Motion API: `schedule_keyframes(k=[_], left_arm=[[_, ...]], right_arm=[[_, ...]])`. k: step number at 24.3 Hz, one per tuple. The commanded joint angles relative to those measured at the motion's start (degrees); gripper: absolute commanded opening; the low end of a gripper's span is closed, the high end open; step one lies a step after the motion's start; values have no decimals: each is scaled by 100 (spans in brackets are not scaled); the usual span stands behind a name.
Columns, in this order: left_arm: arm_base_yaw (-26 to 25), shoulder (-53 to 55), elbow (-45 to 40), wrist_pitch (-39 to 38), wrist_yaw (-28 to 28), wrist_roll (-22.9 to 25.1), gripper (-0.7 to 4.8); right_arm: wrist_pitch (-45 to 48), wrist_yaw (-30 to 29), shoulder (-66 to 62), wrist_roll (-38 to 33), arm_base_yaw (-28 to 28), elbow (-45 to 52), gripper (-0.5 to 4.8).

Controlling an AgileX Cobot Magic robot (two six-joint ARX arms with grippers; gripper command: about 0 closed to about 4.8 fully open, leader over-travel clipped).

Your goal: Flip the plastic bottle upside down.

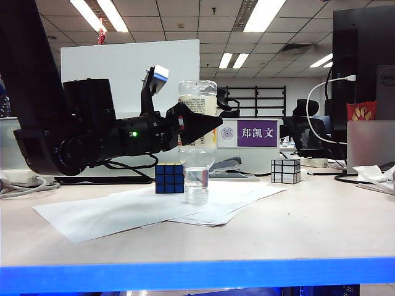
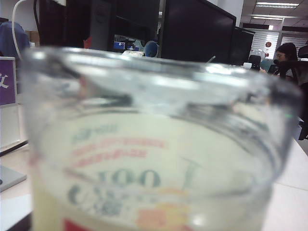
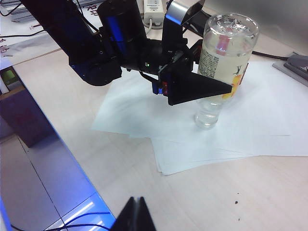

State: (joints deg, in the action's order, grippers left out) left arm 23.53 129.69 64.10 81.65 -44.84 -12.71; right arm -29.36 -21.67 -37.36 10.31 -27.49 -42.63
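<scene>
The plastic bottle stands upside down on its cap on white sheets of paper, a little liquid pooled in its neck. Its cream label with the fruit picture reads inverted and fills the left wrist view. My left gripper reaches in from the left at label height, open, with one black finger on the near side of the bottle and the other hidden behind it. My right gripper hovers shut and empty above the table's front part, well away from the bottle.
A Rubik's cube sits just left of and behind the bottle. A silver mirror cube lies at the back right, with a stapler and a purple name sign behind. A blue strip marks the table's front edge.
</scene>
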Motion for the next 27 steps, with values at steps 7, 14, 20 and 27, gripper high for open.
schedule_keyframes(k=[7, 14, 20, 27], left_arm=[[-94, -442, 20, 197, 109, 26, 479], [-114, -892, 20, 197, -46, -35, 479], [-116, -1368, 20, 195, -33, -129, 479], [-538, -2680, 17, 0, -968, -2282, -5]], right_arm=[[118, -33, 11, -28, -9, -20, -9], [275, -35, 9, -133, -9, -20, -9], [330, -122, 11, -175, -9, -20, -9], [442, -68, 76, -173, -9, -131, -9]])
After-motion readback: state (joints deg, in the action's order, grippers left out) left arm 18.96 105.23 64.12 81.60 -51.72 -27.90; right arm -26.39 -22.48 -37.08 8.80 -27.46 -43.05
